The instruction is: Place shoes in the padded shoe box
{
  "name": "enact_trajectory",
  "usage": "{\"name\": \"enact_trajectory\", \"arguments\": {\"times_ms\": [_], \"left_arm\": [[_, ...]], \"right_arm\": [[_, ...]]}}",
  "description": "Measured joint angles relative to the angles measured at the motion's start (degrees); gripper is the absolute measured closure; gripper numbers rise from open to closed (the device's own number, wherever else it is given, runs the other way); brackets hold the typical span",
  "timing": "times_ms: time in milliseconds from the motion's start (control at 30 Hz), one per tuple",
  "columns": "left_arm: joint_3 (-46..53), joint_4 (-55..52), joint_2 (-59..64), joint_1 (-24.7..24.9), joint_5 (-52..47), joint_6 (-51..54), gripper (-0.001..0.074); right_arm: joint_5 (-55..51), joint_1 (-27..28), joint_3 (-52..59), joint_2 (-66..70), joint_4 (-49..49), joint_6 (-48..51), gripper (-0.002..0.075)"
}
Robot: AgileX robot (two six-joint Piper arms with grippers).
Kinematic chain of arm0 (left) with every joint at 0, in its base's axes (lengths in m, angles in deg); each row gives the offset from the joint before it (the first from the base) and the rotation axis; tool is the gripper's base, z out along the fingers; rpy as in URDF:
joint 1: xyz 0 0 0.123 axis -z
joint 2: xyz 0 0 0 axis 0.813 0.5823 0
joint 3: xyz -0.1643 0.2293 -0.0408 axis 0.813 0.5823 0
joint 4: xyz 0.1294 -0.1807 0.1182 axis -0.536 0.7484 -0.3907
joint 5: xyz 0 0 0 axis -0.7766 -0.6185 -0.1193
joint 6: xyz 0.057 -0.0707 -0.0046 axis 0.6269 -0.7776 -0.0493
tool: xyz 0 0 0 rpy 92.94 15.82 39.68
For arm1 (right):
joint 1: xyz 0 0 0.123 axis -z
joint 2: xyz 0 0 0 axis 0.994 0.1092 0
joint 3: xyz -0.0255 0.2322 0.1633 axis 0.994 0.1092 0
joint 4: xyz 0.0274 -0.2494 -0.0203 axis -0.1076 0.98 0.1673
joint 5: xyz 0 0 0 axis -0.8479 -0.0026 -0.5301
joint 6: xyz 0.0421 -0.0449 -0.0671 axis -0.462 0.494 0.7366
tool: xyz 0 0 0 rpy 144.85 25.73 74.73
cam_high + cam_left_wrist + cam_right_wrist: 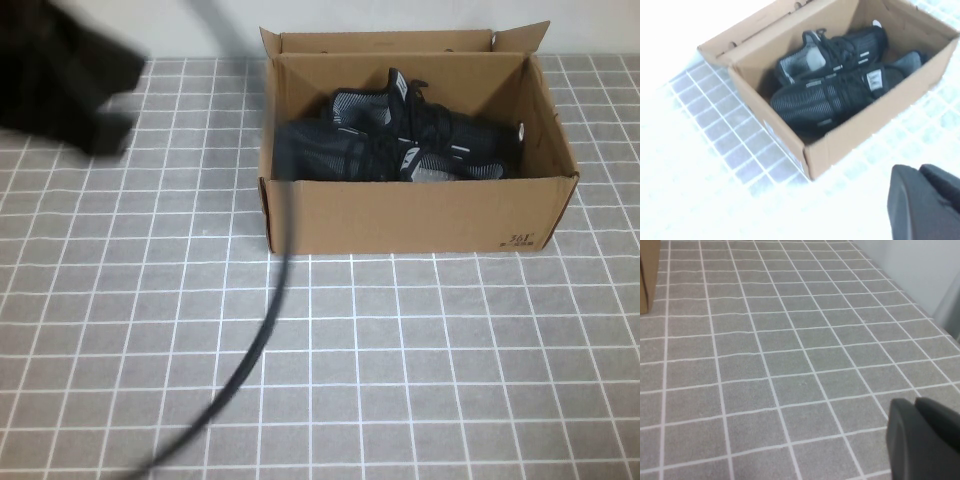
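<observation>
The brown cardboard shoe box (410,215) stands at the far middle of the tiled table, flaps upright. Both black sneakers lie inside it side by side: one near the front wall (335,155), the other behind it (440,125). The left wrist view shows the box (880,117) and both shoes (830,97) (840,47) from above. My left gripper (917,170) is shut and empty, raised to the left of the box; in the high view it is a dark blur (60,85). My right gripper (914,402) is shut and empty over bare tiles.
A black cable (265,320) hangs across the high view from the top down to the near left, passing in front of the box's left corner. A corner of the box (647,280) shows at the edge of the right wrist view. A pale wall runs behind the table.
</observation>
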Motion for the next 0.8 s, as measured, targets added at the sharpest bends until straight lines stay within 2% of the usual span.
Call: {"name": "enact_trajectory", "arguments": {"times_ms": [367, 567, 800], "left_arm": [[23.3, 1.3, -28.4, 0.0, 6.0, -2.9, 0.0738], [28.6, 0.8, -38.9, 0.0, 6.6, -3.6, 0.0738], [30.6, -0.4, -41.1, 0.0, 11.0, -5.1, 0.0738]], "right_arm": [[0.0, 0.0, 0.0, 0.0, 0.0, 0.0, 0.0734], [0.0, 0.0, 0.0, 0.0, 0.0, 0.0, 0.0734], [0.0, 0.0, 0.0, 0.0, 0.0, 0.0, 0.0734]]}}
